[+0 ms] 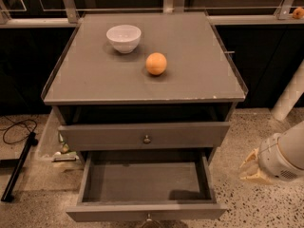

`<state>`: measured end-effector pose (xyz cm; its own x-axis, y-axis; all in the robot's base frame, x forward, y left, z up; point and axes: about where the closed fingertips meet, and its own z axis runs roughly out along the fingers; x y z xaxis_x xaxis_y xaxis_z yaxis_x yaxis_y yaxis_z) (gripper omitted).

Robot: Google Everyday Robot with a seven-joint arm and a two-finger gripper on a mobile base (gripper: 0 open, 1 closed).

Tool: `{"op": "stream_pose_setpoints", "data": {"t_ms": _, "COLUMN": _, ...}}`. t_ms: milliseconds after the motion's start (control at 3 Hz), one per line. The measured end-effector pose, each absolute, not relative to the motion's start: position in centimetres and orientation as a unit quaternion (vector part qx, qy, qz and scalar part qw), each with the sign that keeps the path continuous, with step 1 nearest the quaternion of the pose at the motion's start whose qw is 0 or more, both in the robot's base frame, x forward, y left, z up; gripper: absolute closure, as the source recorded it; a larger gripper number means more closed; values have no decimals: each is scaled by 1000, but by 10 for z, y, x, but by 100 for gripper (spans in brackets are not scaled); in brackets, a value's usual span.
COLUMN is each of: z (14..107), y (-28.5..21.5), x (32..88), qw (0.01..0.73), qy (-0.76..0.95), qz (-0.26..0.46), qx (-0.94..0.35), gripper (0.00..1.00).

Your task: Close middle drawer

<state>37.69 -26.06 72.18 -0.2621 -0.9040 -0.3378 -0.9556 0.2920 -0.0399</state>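
The grey cabinet stands in the middle of the camera view. Its middle drawer is pulled far out at the bottom of the view and is empty. Its small round knob shows at the lower edge. The top drawer, with its knob, stands slightly out above it. The lowest drawer is hidden under the open one. My gripper is low at the right, level with the open drawer's right side and apart from it.
A white bowl and an orange sit on the cabinet top. A second orange lies on the far right ledge. A black cable and a black bar lie on the speckled floor at the left.
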Motion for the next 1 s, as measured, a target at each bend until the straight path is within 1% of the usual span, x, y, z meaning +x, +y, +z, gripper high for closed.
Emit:
{"op": "stream_pose_setpoints", "data": {"t_ms": 333, "z": 718, "y": -260, "x": 375, "qw": 155, "qy": 792, "qz": 89, "qx": -584, "gripper": 100}}
{"op": "stream_pose_setpoints", "data": {"t_ms": 1000, "z": 604, "y": -239, "x": 371, "qw": 185, "qy": 807, "qz": 157, "qx": -538, "gripper": 100}}
